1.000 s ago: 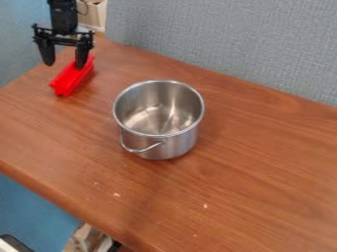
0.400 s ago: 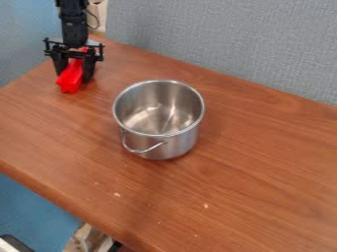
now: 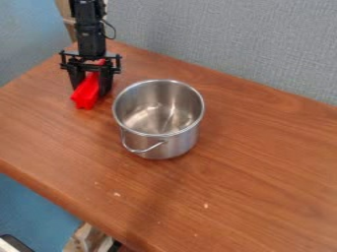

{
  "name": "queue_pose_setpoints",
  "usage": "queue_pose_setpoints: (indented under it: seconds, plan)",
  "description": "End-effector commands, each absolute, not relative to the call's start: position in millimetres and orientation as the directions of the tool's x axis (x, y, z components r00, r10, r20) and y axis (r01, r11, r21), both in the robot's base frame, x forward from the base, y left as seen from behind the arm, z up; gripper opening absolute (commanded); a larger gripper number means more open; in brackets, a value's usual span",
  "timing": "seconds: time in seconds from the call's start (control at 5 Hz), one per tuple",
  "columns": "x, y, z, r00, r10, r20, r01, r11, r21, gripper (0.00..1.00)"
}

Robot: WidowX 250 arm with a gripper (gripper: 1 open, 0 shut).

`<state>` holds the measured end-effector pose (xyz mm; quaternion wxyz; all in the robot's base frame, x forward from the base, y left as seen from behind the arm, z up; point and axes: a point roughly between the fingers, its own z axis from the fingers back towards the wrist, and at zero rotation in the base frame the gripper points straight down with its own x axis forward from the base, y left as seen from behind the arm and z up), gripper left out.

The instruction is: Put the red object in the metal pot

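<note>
The red object (image 3: 87, 92) hangs tilted just above the wooden table, left of the metal pot (image 3: 158, 118). My gripper (image 3: 90, 79) comes down from the top of the view and is shut on the red object's upper end. The pot stands upright at the table's middle, shiny and with nothing inside, its thin wire handle (image 3: 138, 148) lying against the near side. A small gap separates the red object from the pot's left rim.
The brown wooden table (image 3: 237, 187) ends in a front edge running diagonally at the lower left. A grey-blue wall (image 3: 237, 39) rises behind the table. The arm's black column stands at the top left.
My gripper went from open over the red object to shut on it. It has carried the object to the right, toward the pot.
</note>
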<state>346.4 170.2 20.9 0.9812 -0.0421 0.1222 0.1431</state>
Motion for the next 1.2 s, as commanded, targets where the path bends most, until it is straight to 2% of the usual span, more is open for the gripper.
queue_pose_setpoints:
  seconds: [0.0, 0.8, 1.0]
  plan:
    - [350.9, 155.7, 53.6, 0.959, 0.218, -0.181, -0.236, 0.968, -0.086, 0.0]
    - [346.2, 116.7, 189.1, 0.992, 0.103, 0.071, -0.09, 0.98, -0.176, 0.0]
    - [345.7, 95.3, 200.4, 0.995, 0.048, 0.086, -0.031, 0.982, -0.187, 0.0]
